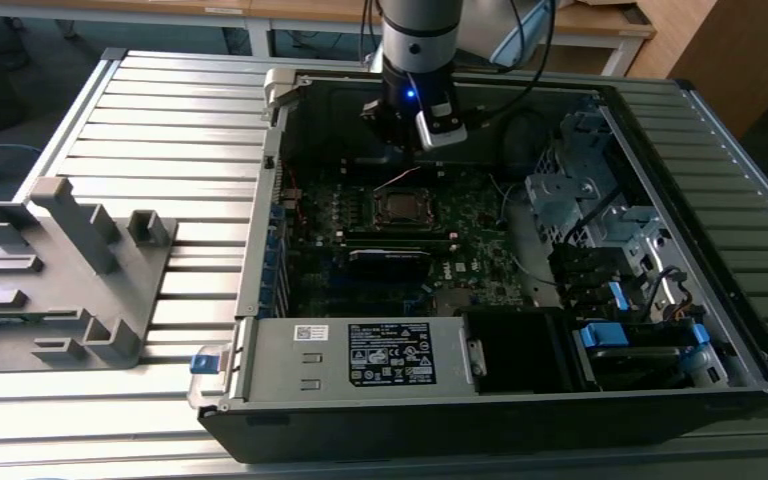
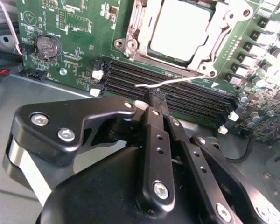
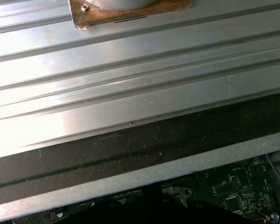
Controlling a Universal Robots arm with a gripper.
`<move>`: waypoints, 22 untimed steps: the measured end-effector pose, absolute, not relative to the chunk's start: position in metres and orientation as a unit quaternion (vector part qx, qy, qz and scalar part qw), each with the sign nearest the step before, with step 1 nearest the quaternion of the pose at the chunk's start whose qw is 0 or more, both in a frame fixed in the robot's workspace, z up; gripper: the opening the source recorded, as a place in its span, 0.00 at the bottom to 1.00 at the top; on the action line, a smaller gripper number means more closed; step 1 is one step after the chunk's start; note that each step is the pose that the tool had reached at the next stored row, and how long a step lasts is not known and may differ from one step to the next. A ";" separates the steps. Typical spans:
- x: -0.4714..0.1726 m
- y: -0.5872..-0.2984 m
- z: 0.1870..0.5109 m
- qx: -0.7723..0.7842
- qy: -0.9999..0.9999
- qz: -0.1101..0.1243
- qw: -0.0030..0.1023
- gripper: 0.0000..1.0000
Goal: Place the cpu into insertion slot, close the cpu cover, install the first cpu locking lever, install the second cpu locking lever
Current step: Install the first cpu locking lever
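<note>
The cpu, dull silver square inside the cpu cover; gripper fingers together beside thin wire lever.

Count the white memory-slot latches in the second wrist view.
4. One latch and another beside the coin cell; two more at the far ends of the memory slots. The pincer may hide others.

Exterior view above case, both wrist views near motherboard
</note>
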State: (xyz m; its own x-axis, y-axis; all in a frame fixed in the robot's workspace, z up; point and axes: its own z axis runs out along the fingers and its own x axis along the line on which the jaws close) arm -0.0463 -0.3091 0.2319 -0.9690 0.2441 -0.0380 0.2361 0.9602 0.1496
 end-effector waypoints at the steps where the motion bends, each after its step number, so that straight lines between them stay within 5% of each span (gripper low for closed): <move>1: -0.046 -0.309 0.232 0.121 0.990 0.072 0.029 0.10; 22: -0.047 -0.310 0.224 0.121 0.990 0.071 0.034 0.10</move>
State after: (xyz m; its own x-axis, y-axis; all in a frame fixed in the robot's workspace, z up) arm -0.0466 -0.3095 0.2237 -0.9685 0.2440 -0.0496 0.2345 0.9607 0.1484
